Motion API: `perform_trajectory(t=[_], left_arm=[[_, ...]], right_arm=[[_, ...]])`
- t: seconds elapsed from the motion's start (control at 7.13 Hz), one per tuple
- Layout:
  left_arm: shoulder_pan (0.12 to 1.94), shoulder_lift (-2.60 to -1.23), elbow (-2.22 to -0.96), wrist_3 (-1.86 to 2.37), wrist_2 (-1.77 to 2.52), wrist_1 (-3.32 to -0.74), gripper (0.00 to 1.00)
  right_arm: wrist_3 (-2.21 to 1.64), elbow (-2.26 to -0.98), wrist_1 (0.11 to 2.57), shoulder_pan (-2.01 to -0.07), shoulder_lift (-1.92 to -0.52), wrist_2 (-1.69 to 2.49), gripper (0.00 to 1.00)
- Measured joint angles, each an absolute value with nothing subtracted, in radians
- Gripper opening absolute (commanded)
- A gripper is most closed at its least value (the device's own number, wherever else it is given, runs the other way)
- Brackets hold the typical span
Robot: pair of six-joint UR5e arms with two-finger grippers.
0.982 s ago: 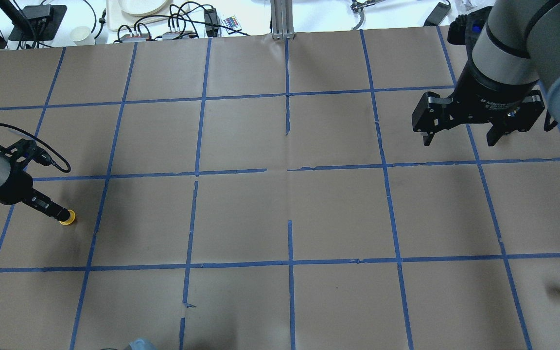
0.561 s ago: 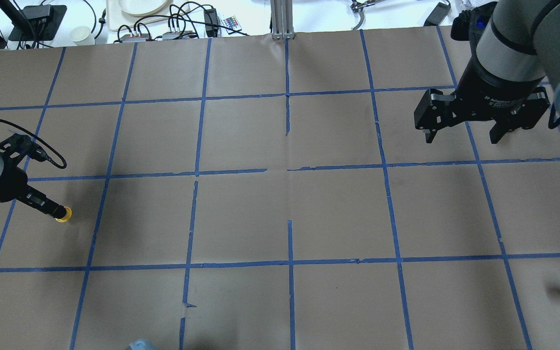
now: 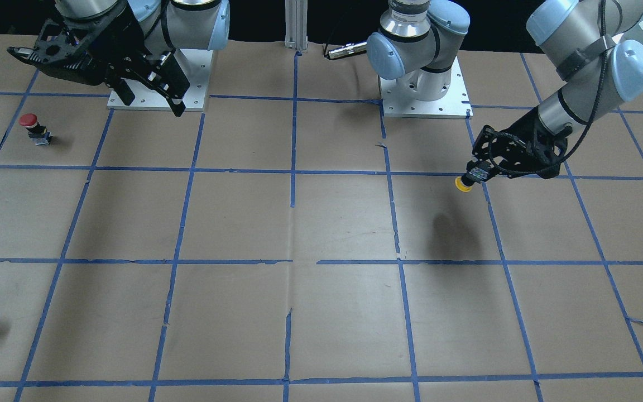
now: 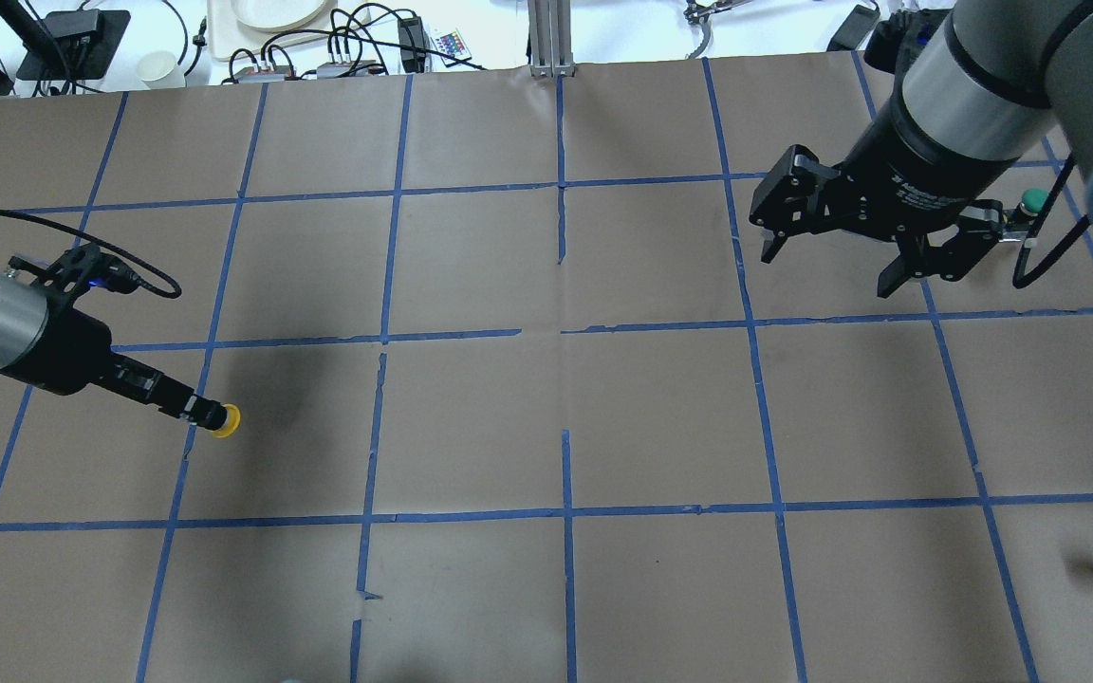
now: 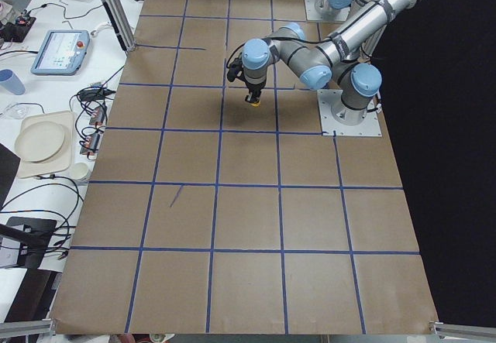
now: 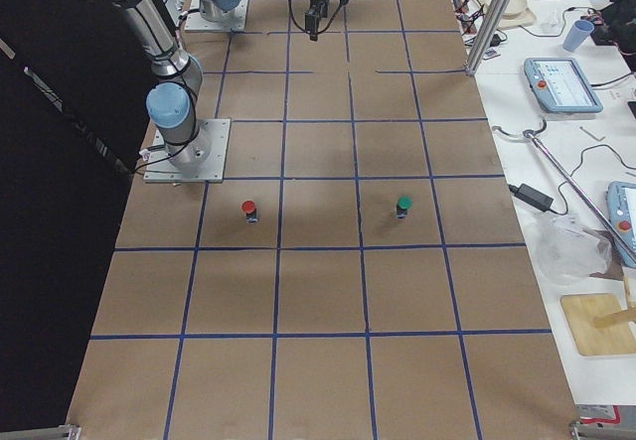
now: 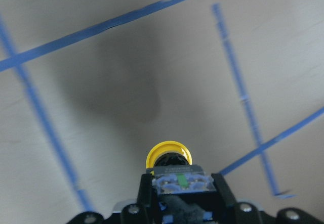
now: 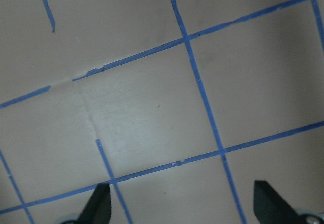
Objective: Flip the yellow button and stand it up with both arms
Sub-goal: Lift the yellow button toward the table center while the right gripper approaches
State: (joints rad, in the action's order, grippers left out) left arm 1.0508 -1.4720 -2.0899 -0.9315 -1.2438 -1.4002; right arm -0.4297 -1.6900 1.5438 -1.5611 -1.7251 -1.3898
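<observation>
left claw (image 4: 200, 414): clamped tight on the dark body of the yellow button (image 4: 226, 420)
yellow button: up off the worktop (image 4: 471, 417), upside down in the grip, cap poking out past the claw toward the worktop; it's over the left part, about halfway between the robot's edge and the far edge
right claw (image 4: 826, 273): spread wide, holding nothing, hanging in the air over the right part
red button (image 3: 28, 120): standing upright near the right end, robot's side
green button (image 4: 1033, 200): upright too, same end, further from the robot
</observation>
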Motion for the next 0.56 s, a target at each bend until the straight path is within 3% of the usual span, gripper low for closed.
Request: perform_trajectory(t=[0.56], left_arm=[[1.249, -1.452, -2.095, -0.546, -0.735, -1.467, 0.11]], right_arm=[[-0.726, -1.693, 1.31, -1.434, -1.723, -1.023, 1.0]])
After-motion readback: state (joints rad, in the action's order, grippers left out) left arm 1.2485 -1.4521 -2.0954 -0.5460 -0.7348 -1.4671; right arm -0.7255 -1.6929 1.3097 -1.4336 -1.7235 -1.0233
